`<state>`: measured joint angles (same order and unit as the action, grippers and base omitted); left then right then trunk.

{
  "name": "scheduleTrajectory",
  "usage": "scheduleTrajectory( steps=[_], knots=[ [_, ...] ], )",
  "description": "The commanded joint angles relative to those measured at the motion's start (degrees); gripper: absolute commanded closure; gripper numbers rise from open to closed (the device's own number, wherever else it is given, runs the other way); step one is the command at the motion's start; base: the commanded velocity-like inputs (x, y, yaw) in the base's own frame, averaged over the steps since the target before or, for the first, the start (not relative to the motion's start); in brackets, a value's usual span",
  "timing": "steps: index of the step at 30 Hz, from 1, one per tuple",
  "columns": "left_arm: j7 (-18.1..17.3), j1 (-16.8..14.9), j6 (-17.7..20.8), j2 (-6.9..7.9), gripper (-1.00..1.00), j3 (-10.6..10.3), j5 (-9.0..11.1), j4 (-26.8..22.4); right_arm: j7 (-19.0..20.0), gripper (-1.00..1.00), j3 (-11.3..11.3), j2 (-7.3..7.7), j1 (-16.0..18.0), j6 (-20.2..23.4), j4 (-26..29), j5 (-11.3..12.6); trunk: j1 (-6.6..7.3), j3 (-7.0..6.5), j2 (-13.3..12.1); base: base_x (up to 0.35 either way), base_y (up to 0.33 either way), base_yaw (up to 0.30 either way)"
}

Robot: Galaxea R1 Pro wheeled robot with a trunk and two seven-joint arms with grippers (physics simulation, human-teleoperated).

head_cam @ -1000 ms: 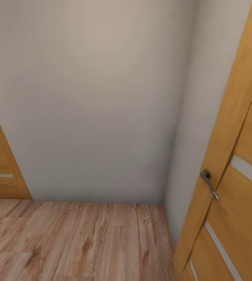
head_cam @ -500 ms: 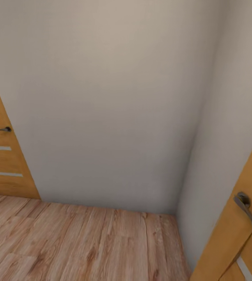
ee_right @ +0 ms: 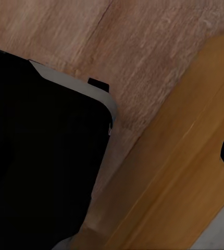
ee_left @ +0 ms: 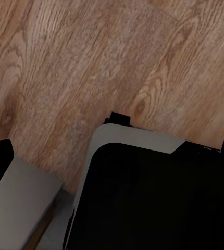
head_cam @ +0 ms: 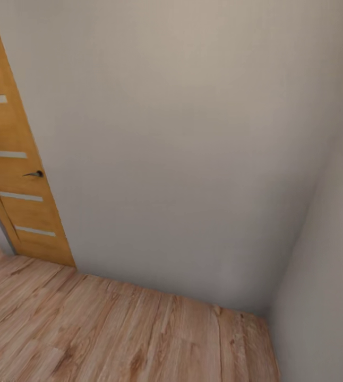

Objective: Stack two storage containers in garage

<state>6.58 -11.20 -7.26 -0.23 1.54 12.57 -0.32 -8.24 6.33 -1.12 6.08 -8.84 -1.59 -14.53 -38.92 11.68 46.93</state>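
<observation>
Down a narrow hallway corner, facing a bare pale wall (head_cam: 182, 148), with an orange-wood door (head_cam: 17, 175) and its dark handle (head_cam: 34, 173) off to the far left and wood-plank floor (head_cam: 113, 334) running up to the skirting. Clearly under way between rooms, not at a pick or a place.

Cannot say from these views where the two storage containers sit.

Judging by the task alone: probably stiff, open boxes, light if empty, with smooth walls that could slip in a shallow pinch. Best taken by the rim of one wall, pads reaching well down over it, or clamped from both ends with two arms if too wide for one. Worth keeping level while carried and lowered squarely, so as to stack cleanly on the garage floor. Unlikely to break, but likely to skid if nudged rather than lifted.

Arms apparently hanging low and tucked close. Left wrist view looking down at planks beside the black-and-grey robot base (ee_left: 153, 198). Right wrist view likewise down past the dark base, with floor and a stretch of orange door (ee_right: 195, 172) close on the right side.

As for the left gripper and right gripper, cannot tell whether fingers are spread or pressed together.
</observation>
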Motion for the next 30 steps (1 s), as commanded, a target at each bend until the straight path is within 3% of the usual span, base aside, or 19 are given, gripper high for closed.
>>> scheduleTrajectory(
  steps=[1, 30],
  knots=[
    [0.1, -0.05, -0.21, -0.03, -1.0, 0.13, 0.17, 0.05, -0.37, -1.0, 0.44, -0.02, 0.07, -0.21, -0.17, -0.15, -0.04, 0.08, 0.06, 0.316, 0.0, 0.269],
    [0.1, -0.05, -0.21, -0.03, -1.0, 0.13, 0.17, 0.05, -0.37, -1.0, 0.46, -0.04, 0.07, -0.3, -0.17, -0.15, -0.04, 0.08, 0.06, 0.29, 0.0, 0.269]
  ],
)
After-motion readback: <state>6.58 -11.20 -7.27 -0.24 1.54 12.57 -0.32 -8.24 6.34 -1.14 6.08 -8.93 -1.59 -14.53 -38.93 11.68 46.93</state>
